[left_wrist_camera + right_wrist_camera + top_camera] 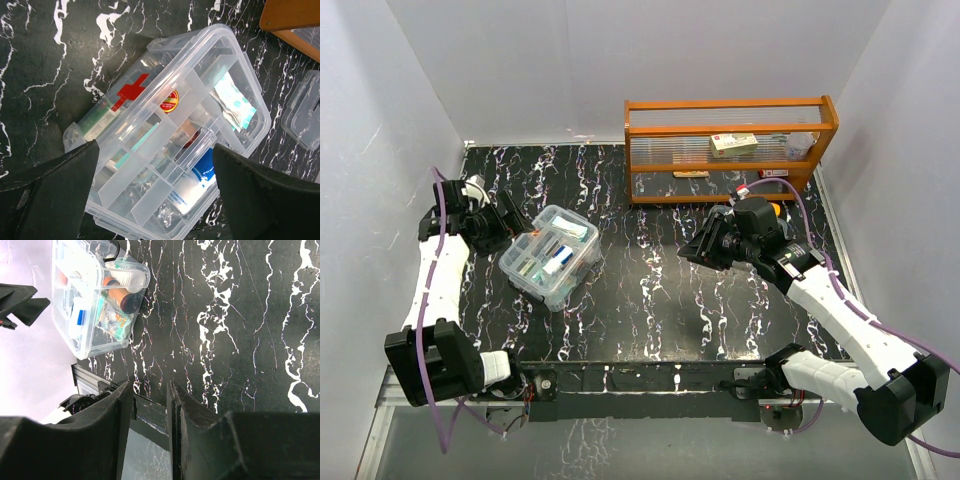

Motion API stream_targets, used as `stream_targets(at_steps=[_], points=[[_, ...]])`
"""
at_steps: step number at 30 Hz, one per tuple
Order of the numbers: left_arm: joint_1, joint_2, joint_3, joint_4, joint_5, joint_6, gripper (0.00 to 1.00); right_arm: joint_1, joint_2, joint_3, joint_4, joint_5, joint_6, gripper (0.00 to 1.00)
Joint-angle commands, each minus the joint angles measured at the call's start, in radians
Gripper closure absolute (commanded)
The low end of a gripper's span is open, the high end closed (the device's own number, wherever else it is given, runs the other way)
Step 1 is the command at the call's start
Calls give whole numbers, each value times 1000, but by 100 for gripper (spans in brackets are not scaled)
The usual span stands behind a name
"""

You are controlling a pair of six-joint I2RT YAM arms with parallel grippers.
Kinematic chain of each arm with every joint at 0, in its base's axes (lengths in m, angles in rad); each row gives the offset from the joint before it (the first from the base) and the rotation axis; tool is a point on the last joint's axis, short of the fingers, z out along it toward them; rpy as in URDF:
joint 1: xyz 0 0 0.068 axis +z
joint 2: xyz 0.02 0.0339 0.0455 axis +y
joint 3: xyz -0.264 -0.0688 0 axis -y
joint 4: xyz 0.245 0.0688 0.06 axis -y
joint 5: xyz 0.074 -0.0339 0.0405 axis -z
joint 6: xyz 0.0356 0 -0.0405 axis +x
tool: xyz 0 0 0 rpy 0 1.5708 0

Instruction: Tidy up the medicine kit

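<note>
Medicine kit [552, 257] on a black marbled table [650, 300], with two robot grippers nearby.
The clear box sits left of centre, with packets and small bottles visible inside. The left gripper [510, 222] is just beside it, jaws spread wide and empty. The right gripper [705, 248] is well apart to the right, jaws slightly parted, pinching nothing. An orange wooden rack [730, 140] stands behind.
</note>
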Motion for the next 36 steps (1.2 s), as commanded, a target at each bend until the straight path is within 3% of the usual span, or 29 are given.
stream_targets(at_steps=[1,9,17,28,36], points=[[1,5,56,2,-11,25,4,3,-19,-4,59,2,1,68],[1,44,13,19,15,25,4,2,-18,-8,64,6,1,68],[1,3,-63,54,174,-3,10,3,-6,-13,67,39,-14,68],[-22,-107,-171,54,307,-39,25,-11,127,60,15,381,-234,68],[-34,-156,-229,53,347,-61,35,-143,270,99,85,521,-336,64]])
